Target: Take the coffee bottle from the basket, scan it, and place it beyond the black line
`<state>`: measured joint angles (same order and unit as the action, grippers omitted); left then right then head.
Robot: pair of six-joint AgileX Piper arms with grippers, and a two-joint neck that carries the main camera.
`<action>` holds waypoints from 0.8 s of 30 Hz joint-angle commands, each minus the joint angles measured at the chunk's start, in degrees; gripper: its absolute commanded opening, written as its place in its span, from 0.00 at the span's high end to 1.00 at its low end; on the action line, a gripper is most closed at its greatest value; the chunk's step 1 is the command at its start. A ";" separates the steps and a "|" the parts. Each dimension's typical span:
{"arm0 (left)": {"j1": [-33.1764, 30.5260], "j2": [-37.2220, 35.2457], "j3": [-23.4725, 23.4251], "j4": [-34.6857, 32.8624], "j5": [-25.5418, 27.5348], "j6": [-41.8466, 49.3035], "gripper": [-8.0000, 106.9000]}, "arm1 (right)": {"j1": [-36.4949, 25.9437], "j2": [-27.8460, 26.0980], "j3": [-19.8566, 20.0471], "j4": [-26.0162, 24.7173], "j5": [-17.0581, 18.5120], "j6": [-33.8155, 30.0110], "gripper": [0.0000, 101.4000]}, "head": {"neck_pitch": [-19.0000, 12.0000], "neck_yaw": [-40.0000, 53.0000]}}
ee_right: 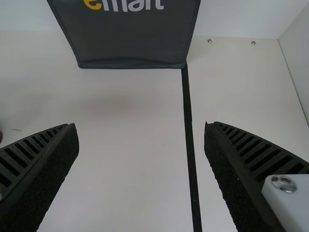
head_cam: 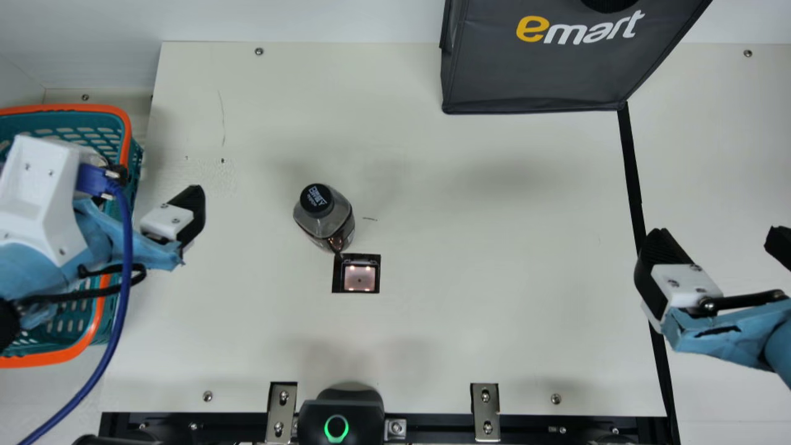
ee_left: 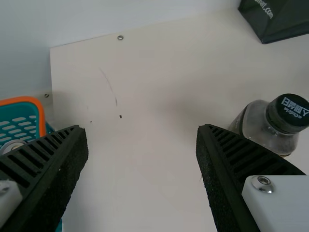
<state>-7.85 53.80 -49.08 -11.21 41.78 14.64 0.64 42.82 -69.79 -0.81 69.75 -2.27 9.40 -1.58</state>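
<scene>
Coffee bottle (head_cam: 324, 219) upright on table (head_cam: 494, 321), both grippers empty.
Bottle sits just beside the square scanner (head_cam: 359, 277), left of the black line (head_cam: 631, 167). Left gripper (head_cam: 157, 190), between basket (head_cam: 126, 133) and bottle: fingers wide apart. Right gripper (head_cam: 717, 242), at the black line: fingers likewise wide, nothing between them.

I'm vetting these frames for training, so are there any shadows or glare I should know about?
Main view: faint soft shadows on the table, small glints low on the bottle, bright spots in the scanner. Left wrist view: soft shadow beside the bottle. Right wrist view: dim patch before the bag.
</scene>
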 commanded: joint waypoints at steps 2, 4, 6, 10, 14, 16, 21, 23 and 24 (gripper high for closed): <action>-2.63 0.33 -0.09 1.57 -0.51 -3.24 0.15 | 0.00 0.00 0.00 0.00 0.00 0.00 0.10 | -1.48 0.00; -4.21 0.73 -0.13 2.60 -1.04 -5.13 0.15 | 0.00 0.00 0.00 0.00 0.00 0.00 0.10 | -1.48 0.00; -5.85 1.18 -0.21 3.76 -1.55 -7.13 0.15 | 0.00 0.00 0.00 0.00 0.00 0.00 0.10 | -1.48 0.00; -9.40 2.16 -0.47 6.48 -2.46 -11.38 0.15 | 0.00 0.00 0.00 0.00 0.00 0.00 0.10 | -1.48 0.00; -12.78 3.19 -0.85 9.41 -2.98 -15.79 0.15 | 0.00 0.00 0.00 0.00 0.00 0.00 0.10 | -1.48 0.00; -14.32 3.82 -1.05 11.08 -3.24 -18.15 0.15 | 0.00 0.00 0.00 0.00 0.00 0.00 0.10 | -1.48 0.00; -18.08 5.51 -1.77 15.62 -3.66 -24.36 0.15 | 0.00 0.00 0.00 0.00 0.00 0.00 0.10 | -1.48 0.00; -19.70 6.24 -2.22 17.61 -3.64 -27.06 0.15 | 0.00 0.00 0.00 0.00 0.00 0.00 0.10 | -1.48 0.00; -20.51 6.60 -2.47 18.55 -3.61 -28.35 0.15 | 0.00 0.00 0.00 0.00 0.00 0.00 0.10 | -1.48 0.00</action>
<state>-27.33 60.17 -51.40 5.71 38.09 -10.95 0.64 42.82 -69.79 -0.81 69.75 -2.27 9.40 -1.58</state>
